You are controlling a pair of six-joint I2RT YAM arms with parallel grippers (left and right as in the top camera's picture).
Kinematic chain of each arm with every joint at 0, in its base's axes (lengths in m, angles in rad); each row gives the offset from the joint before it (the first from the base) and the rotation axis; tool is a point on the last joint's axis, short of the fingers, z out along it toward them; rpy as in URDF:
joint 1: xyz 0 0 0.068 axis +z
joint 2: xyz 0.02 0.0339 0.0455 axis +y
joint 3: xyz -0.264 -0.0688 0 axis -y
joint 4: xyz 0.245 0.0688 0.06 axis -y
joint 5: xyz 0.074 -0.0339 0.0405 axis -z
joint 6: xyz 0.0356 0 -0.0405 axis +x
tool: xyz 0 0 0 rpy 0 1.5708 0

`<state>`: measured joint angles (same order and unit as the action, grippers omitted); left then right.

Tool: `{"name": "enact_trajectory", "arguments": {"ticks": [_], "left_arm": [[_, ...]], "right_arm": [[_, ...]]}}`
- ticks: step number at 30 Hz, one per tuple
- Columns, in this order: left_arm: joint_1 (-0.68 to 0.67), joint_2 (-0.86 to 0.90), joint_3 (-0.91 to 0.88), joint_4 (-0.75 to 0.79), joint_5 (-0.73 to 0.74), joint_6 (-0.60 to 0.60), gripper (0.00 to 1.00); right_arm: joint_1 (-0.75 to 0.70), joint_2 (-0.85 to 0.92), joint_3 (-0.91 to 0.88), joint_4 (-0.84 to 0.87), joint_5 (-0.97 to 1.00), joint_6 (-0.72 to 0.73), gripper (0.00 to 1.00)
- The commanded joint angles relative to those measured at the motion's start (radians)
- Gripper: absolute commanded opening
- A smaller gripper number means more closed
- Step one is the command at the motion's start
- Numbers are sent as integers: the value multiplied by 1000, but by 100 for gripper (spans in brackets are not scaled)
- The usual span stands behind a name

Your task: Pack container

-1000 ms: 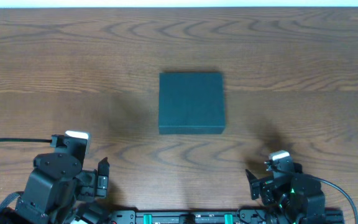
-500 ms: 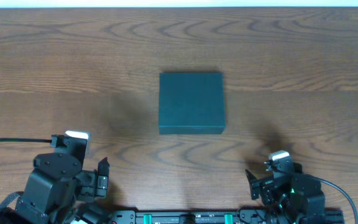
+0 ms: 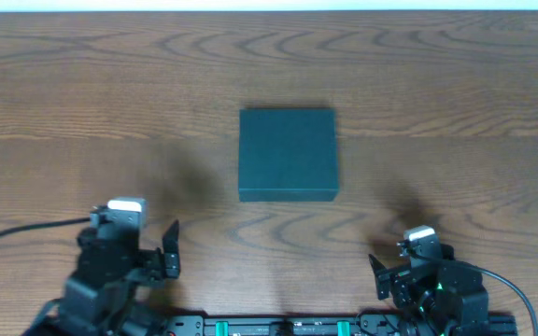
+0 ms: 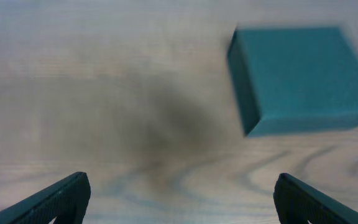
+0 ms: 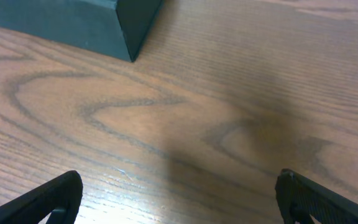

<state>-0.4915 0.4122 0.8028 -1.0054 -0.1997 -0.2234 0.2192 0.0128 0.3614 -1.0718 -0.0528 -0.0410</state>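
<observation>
The container (image 3: 288, 154) is a dark green square box with its lid shut, lying flat at the middle of the wooden table. My left gripper (image 3: 129, 247) hangs near the front edge, left of and nearer than the box, open with nothing between its fingers. The left wrist view is blurred and shows the container (image 4: 297, 78) at the upper right, well beyond the open left gripper (image 4: 182, 180). My right gripper (image 3: 421, 266) stays low at the front right, open and holding nothing. In the right wrist view a corner of the container (image 5: 61, 22) lies at the top left, far from the right gripper (image 5: 179, 177).
Bare wood-grain table (image 3: 456, 93) surrounds the box on all sides. The arms' mounting rail (image 3: 278, 327) runs along the front edge between the two arm bases. A black cable (image 3: 17, 233) trails off to the left from the left arm.
My left arm has shifted right and slightly forward, toward the container. The right arm and the box have not moved.
</observation>
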Motion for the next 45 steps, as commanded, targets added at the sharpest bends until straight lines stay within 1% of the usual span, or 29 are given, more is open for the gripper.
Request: {"name": "enact_trajectory", "arguments": {"ticks": [1, 3, 5, 9, 13, 20, 29, 31, 45], "left_arm": [[34, -93, -158, 24, 18, -94, 95], [59, -153, -240, 47, 24, -122, 95], [89, -217, -304, 71, 56, -119, 95], [132, -327, -380, 87, 159, -27, 95], [145, -399, -414, 70, 179, 22, 95], [145, -409, -415, -39, 182, 21, 95], [145, -409, -461, -55, 182, 22, 95], [145, -409, -462, -53, 184, 37, 95], [145, -409, -462, -52, 183, 37, 95]], "right_arm": [[-5, -7, -7, -2, -4, -12, 99], [-5, -7, -7, -2, -4, -12, 99], [-5, -7, -7, -2, -4, -12, 99], [-5, -7, -7, -2, -4, -12, 99], [-5, -7, -7, -2, -4, -12, 99], [-5, -7, -7, -2, -4, -12, 99], [-5, -7, -7, -2, -4, -12, 99], [-5, -7, -7, -2, -4, -12, 99], [-5, -7, -7, -2, -4, -12, 99]]}}
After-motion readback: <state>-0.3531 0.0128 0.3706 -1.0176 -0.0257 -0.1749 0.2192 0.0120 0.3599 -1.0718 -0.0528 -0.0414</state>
